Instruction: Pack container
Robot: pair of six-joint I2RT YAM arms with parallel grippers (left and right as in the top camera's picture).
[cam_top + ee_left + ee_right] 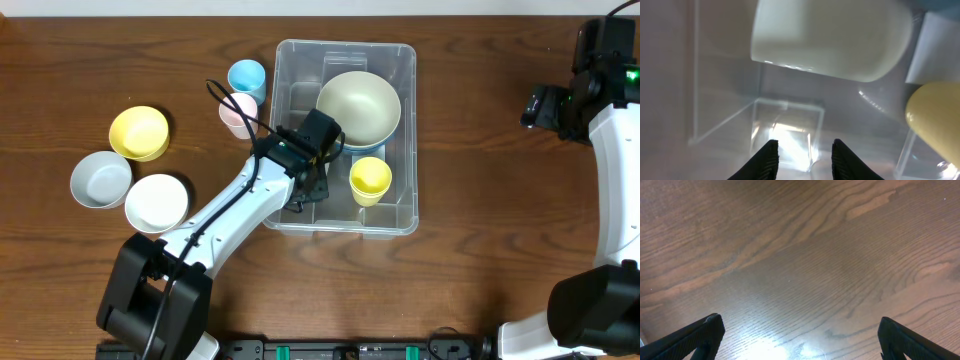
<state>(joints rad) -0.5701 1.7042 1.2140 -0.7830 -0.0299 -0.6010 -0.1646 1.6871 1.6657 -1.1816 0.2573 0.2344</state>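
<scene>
The container [345, 44] was located mid-worktop [480, 290], holding a green bowl [358, 105] and a yellow cup [370, 180]. The left fingers [767, 162] were found part-spread and empty inside it, the right fingers [695, 337] spread wide over bare wood. Placement was judged the step in hand; withdrawal, then pickup of the pink cup [236, 108], was called for next

The container [300, 95] is sitting at the centre of the table [480, 250], holding a large bowl [358, 106] in its upper half and a small cup [370, 180] just below that bowl, while the left gripper [312, 190] is reaching into its lower left part, beside the small cup. Just outside the container's upper left wall, the upper cup [246, 78] is standing close above the lower cup [238, 112]. Farther left, three bowls are sitting in a cluster, the upper bowl [139, 133] above the leftmost bowl [101, 179] and the lowest bowl [156, 203], and the right gripper [538, 106] is hanging over the table at the upper right, well apart.
</scene>
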